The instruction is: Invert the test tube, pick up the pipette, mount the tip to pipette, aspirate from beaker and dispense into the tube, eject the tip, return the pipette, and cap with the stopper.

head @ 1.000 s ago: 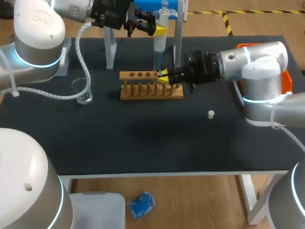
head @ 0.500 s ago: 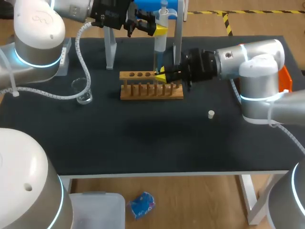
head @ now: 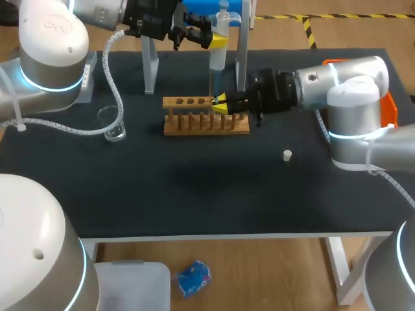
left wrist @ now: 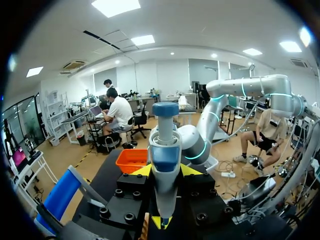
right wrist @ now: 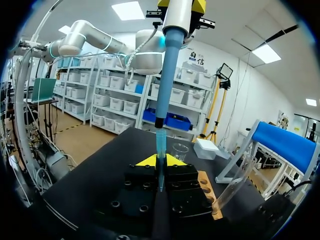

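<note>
1. Nearest the robot, the stopper (head: 287, 155) lies loose on the desk (head: 194, 194), well in front of the rack (head: 206, 123) and to its right. A sweep of the right arm could roll it off before capping.
2. The beaker (head: 114, 124) stands apart from the rack's left end and seems at little risk.
3. Over the rack's right part, the right tool (head: 220, 103) appears pressed onto the blue tip (right wrist: 159, 150), pinching it from both sides. An off-centre pinch could skew the tip or jam it on the shaft, and liquid could miss the test tube (right wrist: 234, 184), which seems to stand in the rack just beside that tool.
4. Above and behind the rack, the left tool (head: 217, 41) clamps the pipette (head: 217, 58). A tug from below could shift it in that grip.
</note>
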Robot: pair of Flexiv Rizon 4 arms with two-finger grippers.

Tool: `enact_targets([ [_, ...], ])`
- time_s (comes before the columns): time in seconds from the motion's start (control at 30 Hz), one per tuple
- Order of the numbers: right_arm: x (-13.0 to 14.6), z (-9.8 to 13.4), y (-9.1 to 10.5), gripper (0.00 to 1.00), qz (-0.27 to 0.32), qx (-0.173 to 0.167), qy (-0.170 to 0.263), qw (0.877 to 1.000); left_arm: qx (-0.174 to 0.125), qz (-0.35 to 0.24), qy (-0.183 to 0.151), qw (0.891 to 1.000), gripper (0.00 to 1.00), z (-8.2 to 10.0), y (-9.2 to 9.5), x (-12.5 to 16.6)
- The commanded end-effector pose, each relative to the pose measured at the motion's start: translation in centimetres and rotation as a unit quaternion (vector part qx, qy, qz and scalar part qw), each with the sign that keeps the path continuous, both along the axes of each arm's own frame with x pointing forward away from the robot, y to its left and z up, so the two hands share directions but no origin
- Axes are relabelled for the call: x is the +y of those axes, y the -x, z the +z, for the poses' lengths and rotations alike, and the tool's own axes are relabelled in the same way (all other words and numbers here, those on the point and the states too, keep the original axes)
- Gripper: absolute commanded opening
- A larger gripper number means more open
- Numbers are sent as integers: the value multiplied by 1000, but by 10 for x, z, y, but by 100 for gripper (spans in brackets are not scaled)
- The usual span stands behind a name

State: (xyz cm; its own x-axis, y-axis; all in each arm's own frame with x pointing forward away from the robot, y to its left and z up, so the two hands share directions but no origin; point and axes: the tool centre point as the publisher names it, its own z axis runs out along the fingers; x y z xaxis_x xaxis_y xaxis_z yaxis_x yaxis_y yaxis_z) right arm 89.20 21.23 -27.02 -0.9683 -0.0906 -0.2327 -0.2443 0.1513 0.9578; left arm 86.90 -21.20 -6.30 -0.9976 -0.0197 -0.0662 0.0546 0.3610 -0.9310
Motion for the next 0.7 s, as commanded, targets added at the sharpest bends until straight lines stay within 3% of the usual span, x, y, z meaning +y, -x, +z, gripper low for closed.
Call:
enact_targets([
  [0.03, -1, 3, 1, 0, 2, -2, -2, 1000, 0, 0, 0, 1000, 0, 1, 0, 1],
  [0.43, -1, 2, 7, 0, 8, 2, -7, 1000, 0, 0, 0, 1000, 0, 1, 0, 1],
  [0.7, 0, 4, 12, 0, 5, 42, -39, 998, 0, 0, 0, 1000, 0, 1, 0, 1],
])
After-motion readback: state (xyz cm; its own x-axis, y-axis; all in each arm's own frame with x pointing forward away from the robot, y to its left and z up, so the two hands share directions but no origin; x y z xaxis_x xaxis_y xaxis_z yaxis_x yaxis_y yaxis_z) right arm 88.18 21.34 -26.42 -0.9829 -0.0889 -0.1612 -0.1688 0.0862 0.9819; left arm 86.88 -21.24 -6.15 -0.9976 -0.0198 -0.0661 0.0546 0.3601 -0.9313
